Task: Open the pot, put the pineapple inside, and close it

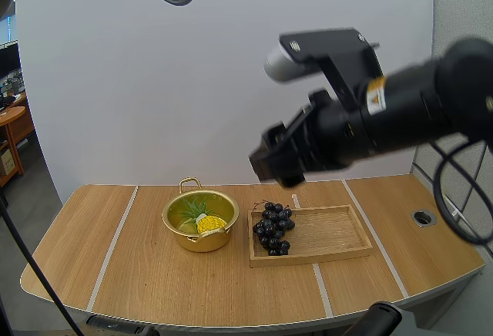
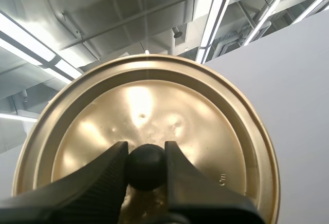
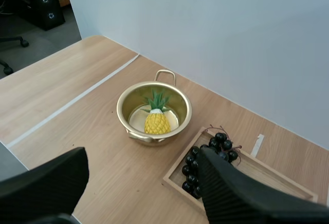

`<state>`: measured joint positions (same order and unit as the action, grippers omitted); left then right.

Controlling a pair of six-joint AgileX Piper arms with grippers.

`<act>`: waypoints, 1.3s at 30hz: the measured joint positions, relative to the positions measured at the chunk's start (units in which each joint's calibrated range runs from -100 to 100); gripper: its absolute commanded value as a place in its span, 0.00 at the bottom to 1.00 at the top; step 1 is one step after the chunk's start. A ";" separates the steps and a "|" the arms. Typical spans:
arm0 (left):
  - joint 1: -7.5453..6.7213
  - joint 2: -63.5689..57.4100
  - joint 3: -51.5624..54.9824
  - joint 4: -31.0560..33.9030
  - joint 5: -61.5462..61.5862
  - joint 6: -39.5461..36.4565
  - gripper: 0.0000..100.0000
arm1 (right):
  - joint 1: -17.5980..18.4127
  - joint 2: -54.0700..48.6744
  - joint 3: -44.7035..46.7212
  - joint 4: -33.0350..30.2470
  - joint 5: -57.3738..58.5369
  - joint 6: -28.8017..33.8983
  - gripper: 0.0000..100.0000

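Observation:
A gold pot (image 1: 199, 220) stands open on the table, with a yellow pineapple (image 1: 209, 223) lying inside it. In the right wrist view the pot (image 3: 153, 112) and pineapple (image 3: 157, 122) lie below and ahead of my right gripper (image 3: 139, 183), whose fingers stand wide apart with nothing between them. My right arm hangs high over the table in the high view, its gripper (image 1: 279, 162) above the tray. In the left wrist view my left gripper (image 2: 146, 167) is shut on the black knob (image 2: 146, 166) of the gold lid (image 2: 149, 126), held up in the air.
A wooden tray (image 1: 327, 232) sits right of the pot, with a bunch of dark grapes (image 1: 273, 228) at its left end. Pale strips cross the tabletop. A round hole (image 1: 424, 217) sits near the table's right edge.

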<state>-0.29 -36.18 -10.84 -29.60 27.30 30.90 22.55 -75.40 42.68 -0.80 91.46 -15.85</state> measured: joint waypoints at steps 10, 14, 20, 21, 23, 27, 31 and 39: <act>0.00 0.00 0.00 0.00 0.00 0.00 0.00 | -2.23 -9.45 11.27 0.00 0.30 0.00 0.71; 0.00 0.00 0.00 0.00 0.00 0.00 0.00 | -3.25 -12.33 13.11 0.80 0.63 0.10 0.00; 0.00 0.00 0.00 0.00 0.00 0.00 0.00 | -3.84 -15.00 13.38 0.80 0.99 0.10 0.00; 0.00 0.00 0.00 0.00 0.00 0.00 0.00 | -3.84 -15.24 13.38 0.80 1.15 0.10 0.00; 0.00 0.00 0.00 0.00 0.00 0.00 0.00 | -3.84 -15.34 13.38 0.80 1.35 0.10 0.00; 0.00 0.00 0.00 0.00 0.00 0.00 0.00 | -3.84 -15.34 13.38 0.80 1.35 0.10 0.00; 0.00 0.00 0.00 0.00 0.00 0.00 0.00 | -3.84 -15.34 13.38 0.80 1.71 0.10 0.00; 0.00 0.00 0.00 0.00 0.00 0.00 0.00 | -3.84 -15.34 13.38 0.80 2.30 0.10 0.00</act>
<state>-0.29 -36.18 -10.84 -29.60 27.30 30.90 18.71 -90.74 56.07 0.00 93.76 -15.75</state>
